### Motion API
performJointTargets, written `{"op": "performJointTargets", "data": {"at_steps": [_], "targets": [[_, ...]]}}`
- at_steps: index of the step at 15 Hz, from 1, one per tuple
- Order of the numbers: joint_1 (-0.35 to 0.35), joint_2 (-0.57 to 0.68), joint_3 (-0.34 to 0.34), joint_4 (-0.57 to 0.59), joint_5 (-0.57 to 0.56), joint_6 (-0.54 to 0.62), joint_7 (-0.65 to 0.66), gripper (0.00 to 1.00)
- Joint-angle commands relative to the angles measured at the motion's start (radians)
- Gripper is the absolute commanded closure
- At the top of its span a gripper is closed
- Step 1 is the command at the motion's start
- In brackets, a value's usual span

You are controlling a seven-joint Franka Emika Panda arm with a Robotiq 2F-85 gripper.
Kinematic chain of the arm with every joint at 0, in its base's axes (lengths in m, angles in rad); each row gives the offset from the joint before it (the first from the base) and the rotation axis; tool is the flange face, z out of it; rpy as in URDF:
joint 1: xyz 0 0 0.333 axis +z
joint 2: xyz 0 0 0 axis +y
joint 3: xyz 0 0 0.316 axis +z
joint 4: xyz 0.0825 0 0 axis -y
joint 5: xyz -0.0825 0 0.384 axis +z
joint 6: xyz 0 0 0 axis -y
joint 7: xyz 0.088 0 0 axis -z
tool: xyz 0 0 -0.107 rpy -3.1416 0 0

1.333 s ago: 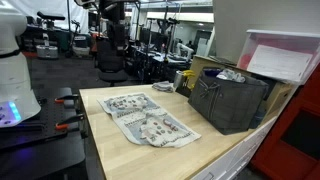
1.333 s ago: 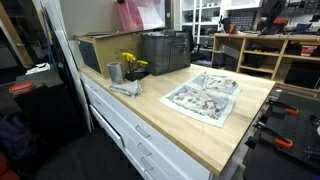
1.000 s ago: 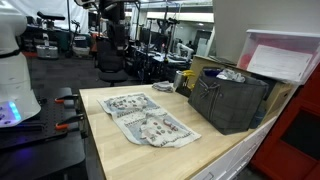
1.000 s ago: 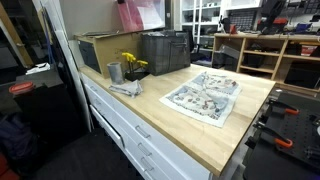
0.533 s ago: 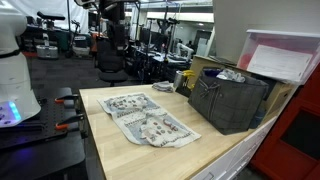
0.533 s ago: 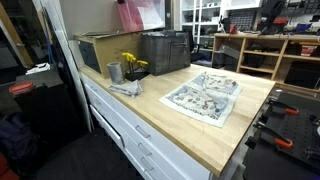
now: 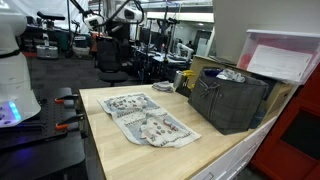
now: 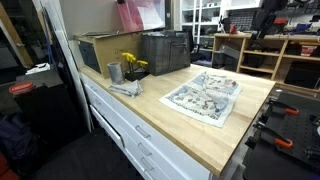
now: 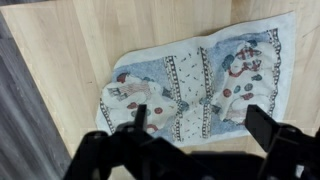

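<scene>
A patterned cloth (image 9: 200, 80) lies flat on the wooden table (image 9: 70, 40), printed in blue, white and red. My gripper (image 9: 197, 128) hangs high above the cloth's near edge and is open. Its dark fingers (image 9: 268, 126) stand wide apart with nothing between them and touch nothing. In both exterior views the cloth (image 7: 145, 118) (image 8: 205, 95) lies spread out in the middle of the tabletop. Part of the arm (image 7: 122, 12) shows at the top of an exterior view, well above the table.
A dark crate (image 7: 230, 100) (image 8: 165, 50) stands at the back of the table (image 7: 210, 150), in front of a white-lidded clear bin (image 7: 285, 55). A metal cup (image 8: 114, 71), yellow-handled tools (image 8: 132, 63) and a grey rag (image 8: 125, 88) sit near one corner. White drawers (image 8: 130, 130) front the bench.
Part of the arm has moved at the top of an exterior view within the last half second. The cloth and the other things have not moved.
</scene>
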Motion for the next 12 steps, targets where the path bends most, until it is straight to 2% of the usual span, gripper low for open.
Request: {"op": "performJointTargets", "data": {"at_steps": [1, 3, 6, 10, 12], "targets": [[0.019, 0.227, -0.028, 0.036, 0.049, 0.153, -0.04, 0.0], [0.038, 0.352, -0.044, 0.069, 0.098, 0.221, -0.07, 0.0], [0.04, 0.509, -0.047, 0.147, 0.189, 0.26, -0.139, 0.0], [-0.013, 0.706, -0.005, 0.297, 0.282, 0.26, -0.192, 0.0], [-0.049, 0.752, 0.037, 0.357, 0.334, 0.227, -0.241, 0.0]]}}
